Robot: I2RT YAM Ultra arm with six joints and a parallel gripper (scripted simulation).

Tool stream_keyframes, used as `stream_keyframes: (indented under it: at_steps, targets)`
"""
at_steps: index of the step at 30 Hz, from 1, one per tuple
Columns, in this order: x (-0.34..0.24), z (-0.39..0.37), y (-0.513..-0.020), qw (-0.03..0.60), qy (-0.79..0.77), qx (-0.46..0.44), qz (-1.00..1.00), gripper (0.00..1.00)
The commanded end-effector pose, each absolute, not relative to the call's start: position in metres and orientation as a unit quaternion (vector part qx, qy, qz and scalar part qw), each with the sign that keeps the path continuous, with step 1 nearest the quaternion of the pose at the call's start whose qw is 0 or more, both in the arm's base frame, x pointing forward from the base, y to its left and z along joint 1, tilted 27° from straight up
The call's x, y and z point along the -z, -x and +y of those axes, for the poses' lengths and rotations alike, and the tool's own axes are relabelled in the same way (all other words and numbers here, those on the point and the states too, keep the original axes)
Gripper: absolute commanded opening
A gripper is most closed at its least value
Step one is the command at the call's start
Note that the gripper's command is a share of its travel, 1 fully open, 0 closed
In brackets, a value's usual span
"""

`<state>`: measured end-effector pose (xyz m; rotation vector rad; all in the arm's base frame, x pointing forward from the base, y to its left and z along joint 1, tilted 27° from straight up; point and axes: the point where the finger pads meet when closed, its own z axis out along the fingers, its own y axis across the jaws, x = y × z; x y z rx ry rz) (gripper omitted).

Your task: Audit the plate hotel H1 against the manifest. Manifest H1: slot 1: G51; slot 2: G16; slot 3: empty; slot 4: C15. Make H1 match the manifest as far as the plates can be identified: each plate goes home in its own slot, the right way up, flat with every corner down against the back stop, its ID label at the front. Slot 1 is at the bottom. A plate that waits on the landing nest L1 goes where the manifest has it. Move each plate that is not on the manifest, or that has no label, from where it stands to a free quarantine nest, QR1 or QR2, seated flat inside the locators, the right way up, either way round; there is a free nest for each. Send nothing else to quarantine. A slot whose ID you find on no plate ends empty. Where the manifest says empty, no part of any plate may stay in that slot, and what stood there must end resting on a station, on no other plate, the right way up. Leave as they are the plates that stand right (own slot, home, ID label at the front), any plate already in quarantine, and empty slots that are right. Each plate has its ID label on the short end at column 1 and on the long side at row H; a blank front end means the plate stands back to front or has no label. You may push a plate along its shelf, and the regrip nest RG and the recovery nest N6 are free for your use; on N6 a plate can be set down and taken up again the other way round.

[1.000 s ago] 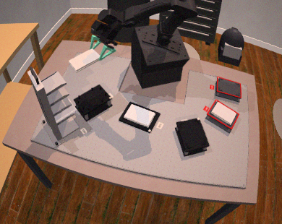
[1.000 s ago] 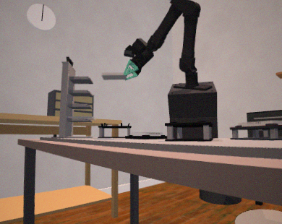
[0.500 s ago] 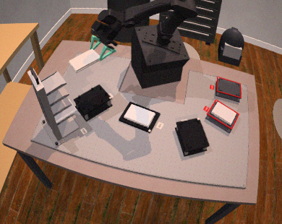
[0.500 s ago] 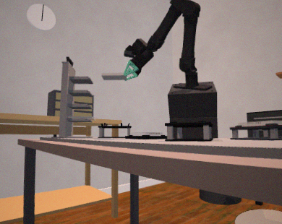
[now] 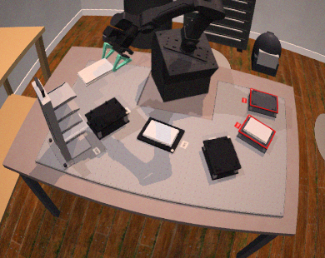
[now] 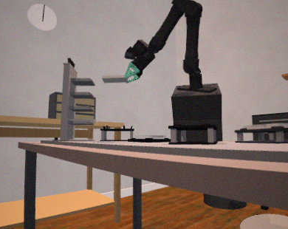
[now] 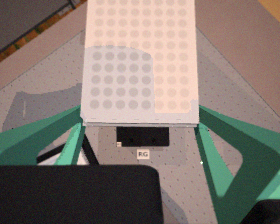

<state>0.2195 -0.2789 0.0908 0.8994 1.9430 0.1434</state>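
My gripper point(image 5: 116, 58) is shut on a white well plate point(image 5: 95, 71) at one short end and holds it level in the air, well above the table's back left part. In the side view the plate point(image 6: 114, 79) sticks out from the green fingers point(image 6: 131, 75) toward the plate hotel H1 point(image 6: 74, 101), about level with its top shelf and a gap away from it. The wrist view shows the plate point(image 7: 140, 60) wells up between both fingers. The hotel point(image 5: 59, 121) stands at the left; what its shelves hold is unclear.
A black nest point(image 5: 107, 117) stands right of the hotel. A flat black nest holds a white plate point(image 5: 160, 134) mid-table. Another black nest point(image 5: 221, 157) is further right. Two red-edged quarantine nests: the far one point(image 5: 263, 101) looks dark, the near one point(image 5: 257, 130) holds a white plate. The arm's base point(image 5: 183, 66) stands behind.
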Motion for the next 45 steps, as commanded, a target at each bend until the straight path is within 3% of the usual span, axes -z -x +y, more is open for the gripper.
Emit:
stream_keyframes:
  at_steps: [1, 45]
  targets:
    - [-0.103, -0.291, -0.222, 0.493, -0.360, -0.041, 0.791, 0.86]
    - [-0.113, -0.316, -0.251, 0.493, -0.360, -0.041, 0.791, 0.86]
